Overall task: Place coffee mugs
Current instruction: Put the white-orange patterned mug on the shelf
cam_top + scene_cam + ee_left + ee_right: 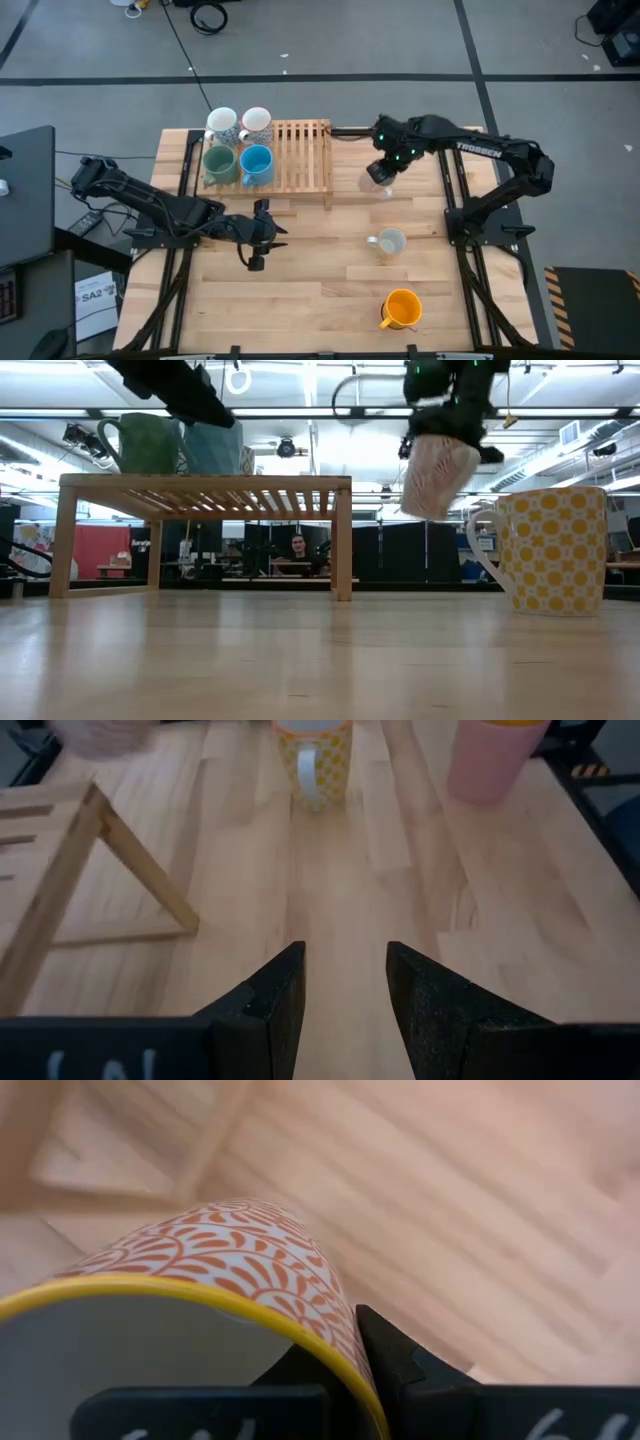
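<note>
Right hand [381, 172] is pinching the rim of an orange-patterned mug [437, 476], holding it tilted in the air just beside the wooden rack [300, 160]. Left hand [257, 250] is hovering well above the desk [320, 290], fingers spread, holding nothing. Four mugs are sitting on the rack's left end: green [219, 163], blue [256, 163], two whitish, probably patterned. Yellow-dotted mug [389, 242] and orange mug [402, 308] are standing on the desk.
</note>
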Action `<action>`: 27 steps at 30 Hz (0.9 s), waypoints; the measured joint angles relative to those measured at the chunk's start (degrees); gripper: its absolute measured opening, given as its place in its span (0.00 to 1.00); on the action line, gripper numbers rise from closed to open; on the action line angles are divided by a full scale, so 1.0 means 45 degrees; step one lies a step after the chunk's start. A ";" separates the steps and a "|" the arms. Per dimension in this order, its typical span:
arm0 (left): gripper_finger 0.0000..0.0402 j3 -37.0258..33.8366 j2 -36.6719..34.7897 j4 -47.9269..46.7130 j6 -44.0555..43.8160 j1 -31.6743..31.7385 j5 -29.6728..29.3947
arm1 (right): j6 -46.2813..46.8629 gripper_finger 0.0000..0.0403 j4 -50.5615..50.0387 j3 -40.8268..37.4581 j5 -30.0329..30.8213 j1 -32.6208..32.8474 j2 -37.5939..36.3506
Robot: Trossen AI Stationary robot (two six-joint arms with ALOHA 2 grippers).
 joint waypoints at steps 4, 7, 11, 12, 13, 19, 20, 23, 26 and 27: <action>0.37 -0.2077 -0.0762 0.2795 -0.0017 0.0065 0.0413 | -0.0455 0.06 -0.0549 0.1692 0.0305 -0.0256 -0.0005; 0.37 -0.4009 -0.1772 0.5660 -0.0675 0.0214 0.0955 | -0.0528 0.06 -0.0465 0.2779 0.0322 -0.0464 0.0000; 0.37 -0.5869 -0.2956 0.9030 -0.0829 0.0219 0.1714 | -0.0813 0.06 -0.0137 0.4131 0.0323 -0.0690 0.0128; 0.37 -0.6199 -0.3152 0.9631 -0.0705 0.0223 0.1852 | -0.0860 0.06 -0.0074 0.4555 0.0325 -0.0745 0.0256; 0.37 -0.6517 -0.3347 0.9978 -0.0512 0.0219 0.1897 | -0.0948 0.06 -0.0042 0.4991 0.0341 -0.0807 0.0455; 0.37 -0.7197 -0.3734 1.0907 0.0059 0.0262 0.1592 | -0.2309 0.06 -0.0176 0.8189 0.0471 -0.0853 0.2756; 0.37 -0.7197 -0.3721 1.0905 0.0061 0.0262 0.1579 | -0.2590 0.06 -0.0332 0.8826 0.0461 -0.0861 0.3253; 0.37 -0.7197 -0.3725 1.0971 0.0047 0.0262 0.1579 | -0.3181 0.06 -0.0899 1.0706 0.0456 -0.0955 0.4831; 0.37 -0.7197 -0.3721 1.0987 0.0001 0.0262 0.1583 | -0.3591 0.06 -0.1612 1.2511 0.0395 -0.1060 0.6396; 0.37 -0.7197 -0.3721 1.0988 -0.0004 0.0262 0.1580 | -0.3671 0.06 -0.1829 1.3036 0.0323 -0.1092 0.6858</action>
